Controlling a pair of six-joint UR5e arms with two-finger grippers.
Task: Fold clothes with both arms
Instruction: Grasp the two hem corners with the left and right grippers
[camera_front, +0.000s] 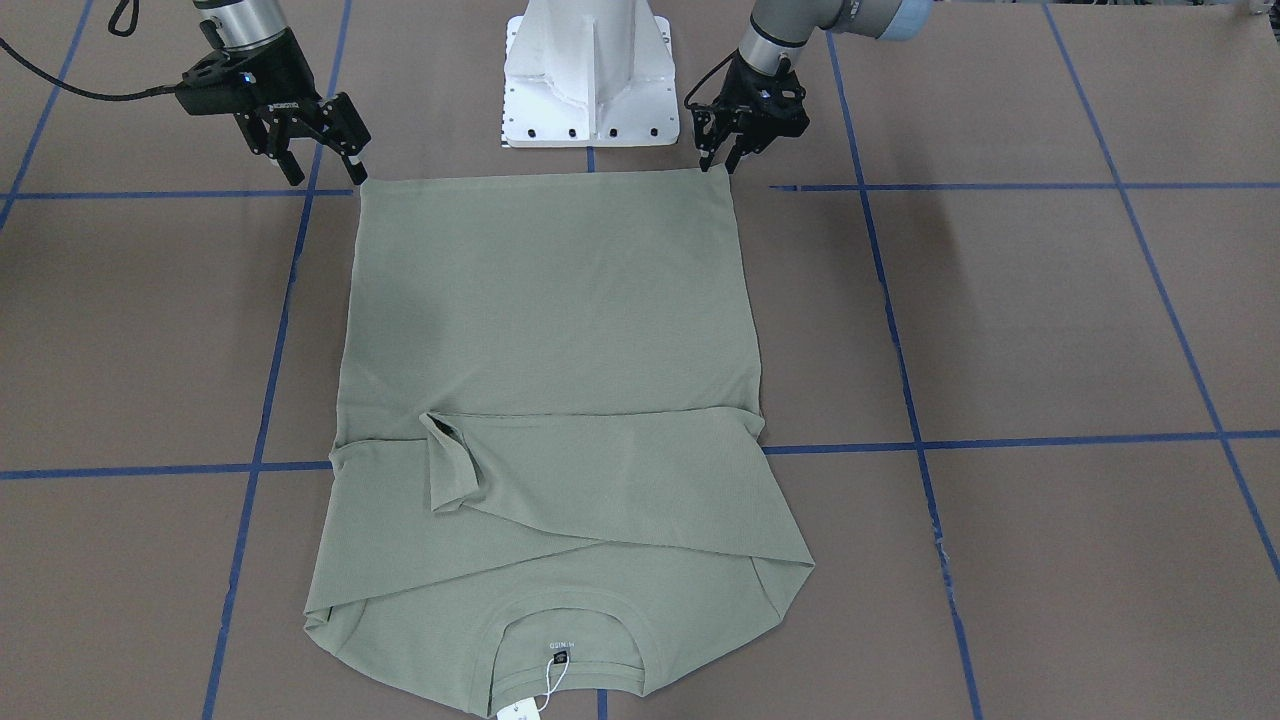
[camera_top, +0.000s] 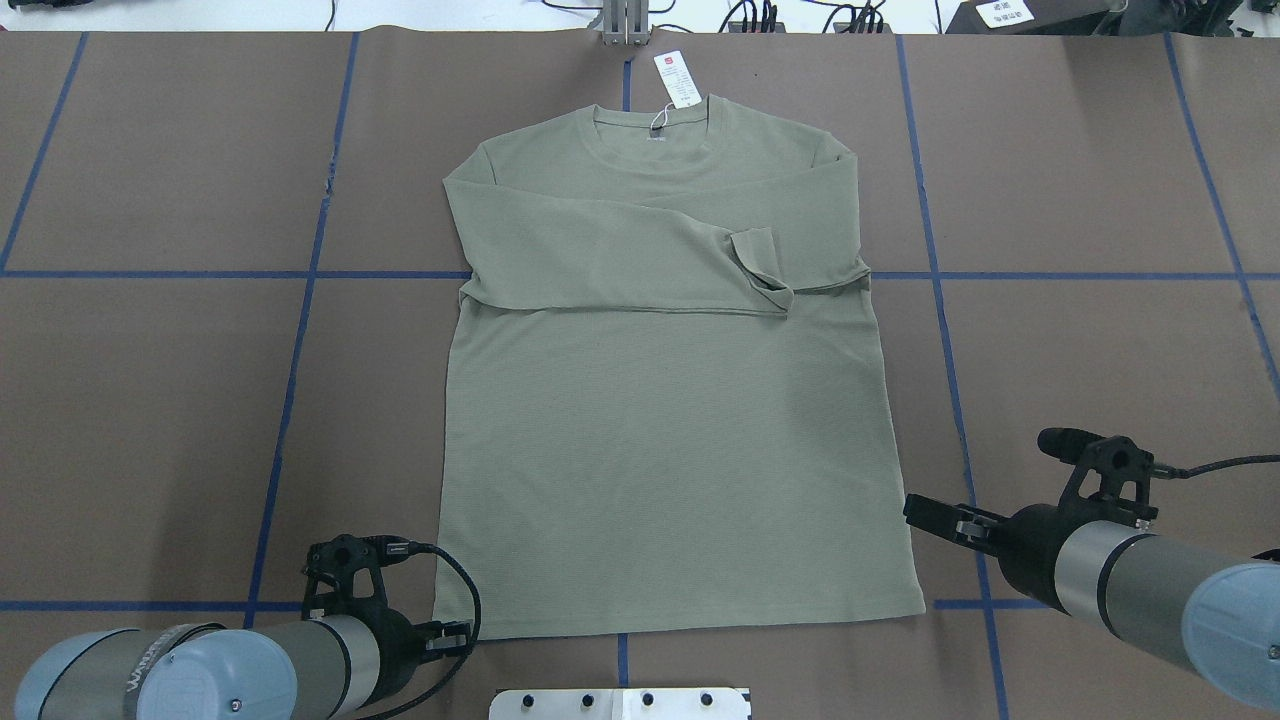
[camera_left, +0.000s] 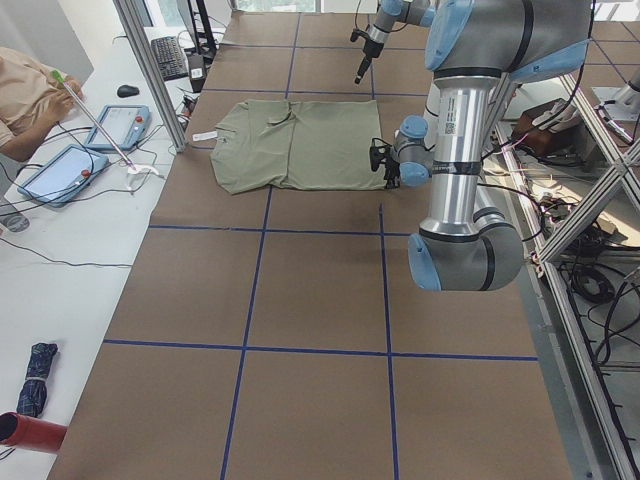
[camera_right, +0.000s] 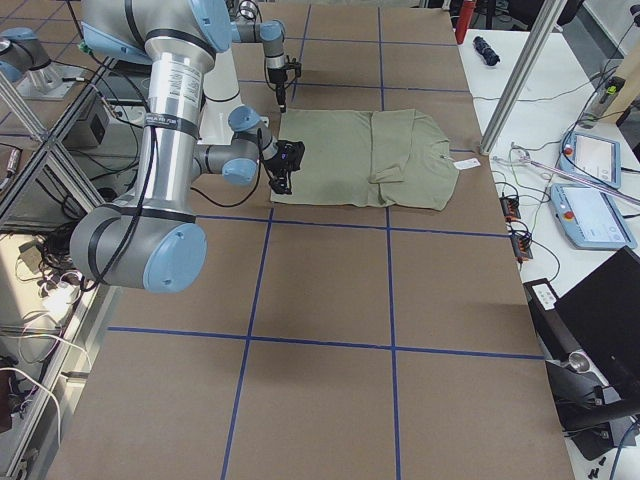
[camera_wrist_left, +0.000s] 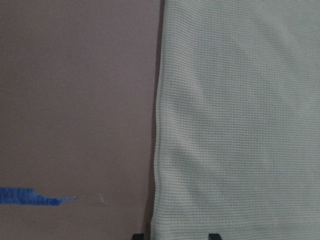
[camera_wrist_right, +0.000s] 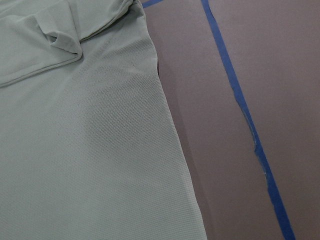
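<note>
So the sage-green shirt (camera_front: 550, 300) is lying flat mid-frame on the brown worktop (camera_front: 1050, 320) in the front-facing view. Hem's up top, collar and white hang tag (camera_front: 520, 710) are down at the bottom edge, and a sleeve is folded across the chest. The left gripper (camera_front: 720, 162) is at the hem's upper-right corner, jaws parted a bit with the shirt's edge between the tips, nothing clamped. The right gripper (camera_front: 325, 170) is just off the upper-left corner, spread wide, holding nothing.

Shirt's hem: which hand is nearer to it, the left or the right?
Left. The left hand is low at its hem corner, almost on the shirt; the right hand hangs higher, beside the other corner.
</note>
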